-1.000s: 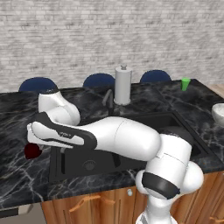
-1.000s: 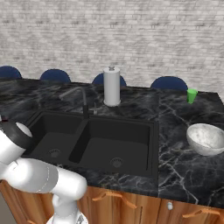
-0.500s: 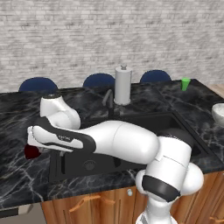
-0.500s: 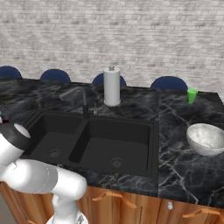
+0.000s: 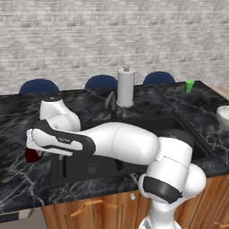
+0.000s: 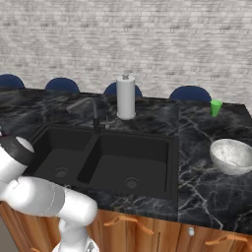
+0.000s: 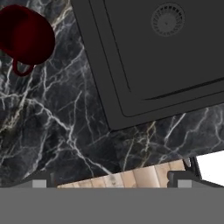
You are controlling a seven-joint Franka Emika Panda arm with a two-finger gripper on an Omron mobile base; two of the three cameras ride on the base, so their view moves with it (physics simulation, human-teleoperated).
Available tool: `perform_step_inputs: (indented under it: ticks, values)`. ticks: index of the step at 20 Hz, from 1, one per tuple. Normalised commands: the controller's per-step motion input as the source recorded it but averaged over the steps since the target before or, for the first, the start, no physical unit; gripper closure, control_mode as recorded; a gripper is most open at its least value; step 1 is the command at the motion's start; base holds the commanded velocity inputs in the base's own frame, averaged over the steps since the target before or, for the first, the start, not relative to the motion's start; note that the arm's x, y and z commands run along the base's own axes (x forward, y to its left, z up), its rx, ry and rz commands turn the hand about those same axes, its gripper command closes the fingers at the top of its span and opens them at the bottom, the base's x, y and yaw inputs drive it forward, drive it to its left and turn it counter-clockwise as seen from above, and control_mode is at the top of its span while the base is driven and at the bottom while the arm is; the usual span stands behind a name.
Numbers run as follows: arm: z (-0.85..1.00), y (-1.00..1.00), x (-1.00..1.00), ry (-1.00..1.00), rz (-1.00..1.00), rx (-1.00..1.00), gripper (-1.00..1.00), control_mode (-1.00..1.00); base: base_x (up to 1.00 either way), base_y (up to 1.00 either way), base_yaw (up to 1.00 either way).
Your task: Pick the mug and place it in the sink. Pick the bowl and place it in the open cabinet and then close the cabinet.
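we are in the first step, reaching for the mug (image 7: 27,36); it stands on the dark marble surface (image 7: 65,122) just left of the sink (image 6: 113,162), apart from the basin rim, and in the hand view it sits at the top left with its small handle turned toward the near edge; nothing is between the fingers (image 7: 41,182), whose two tips stand wide apart at the bottom of the hand view, so we judge them released and empty; the gripper (image 5: 32,142) hangs over the left end of the surface, above and slightly to one side of the mug; we judge the next move calls for sliding the hand across until the mug is centred between the tips, then lowering and closing on its body, minding the handle; after that comes a short carry right into the left basin; the bowl (image 6: 233,156) waits on the surface at the far right, well apart from the sink, untouched.

in the left base view most of the dark red mug shows below the hand; the finger tips are cut off by the grey band, so their exact gap is hard to read; the bowl is cut by the right edge of the left base view; we cannot say how the cabinet door stands.
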Motion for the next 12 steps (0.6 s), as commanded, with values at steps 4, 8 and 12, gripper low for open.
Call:
perform_step_inputs:
  ticks: [4, 8, 12]
  values:
    - [0.0, 0.3, 0.06, 0.0, 0.0, -0.02, -1.0, -1.0, 0.0, 0.0, 0.0]
    - [0.0, 0.18, 0.04, 0.0, 0.0, -0.03, -1.0, -1.0, 0.0, 0.0, 0.0]
    - [0.0, 0.0, 0.1, 0.0, 0.0, 0.0, -1.0, -1.0, 0.0, 0.0, 0.0]
